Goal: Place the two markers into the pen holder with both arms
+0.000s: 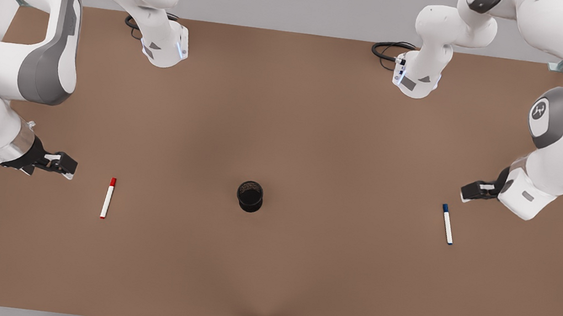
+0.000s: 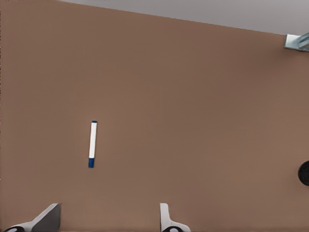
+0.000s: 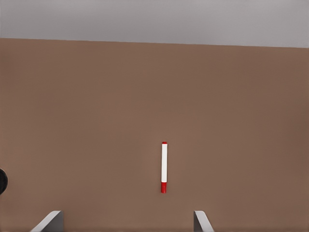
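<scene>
Pen holder: a small round black cup (image 1: 250,196) standing upright near the middle of the brown bench (image 1: 286,125), with nothing in it that can be made out; its dark edge shows in the left wrist view (image 2: 304,173) and in the right wrist view (image 3: 2,181).
Red marker: (image 1: 108,198) lies flat on the bench, well to the front view's left of the cup, red cap pointing toward the arms' bases; in the right wrist view (image 3: 164,167) it lies ahead of the fingers.
Blue marker: (image 1: 447,223) lies flat on the bench, well to the front view's right of the cup, dark cap toward the arms' bases; also in the left wrist view (image 2: 92,144).
Right gripper: (image 1: 69,165) hovers near the red marker, on the side away from the cup, not touching it; its fingers (image 3: 202,221) are spread wide and hold nothing.
Left gripper: (image 1: 467,192) hovers near the blue marker's capped end, apart from it; its fingers (image 2: 166,218) are spread wide and hold nothing.
</scene>
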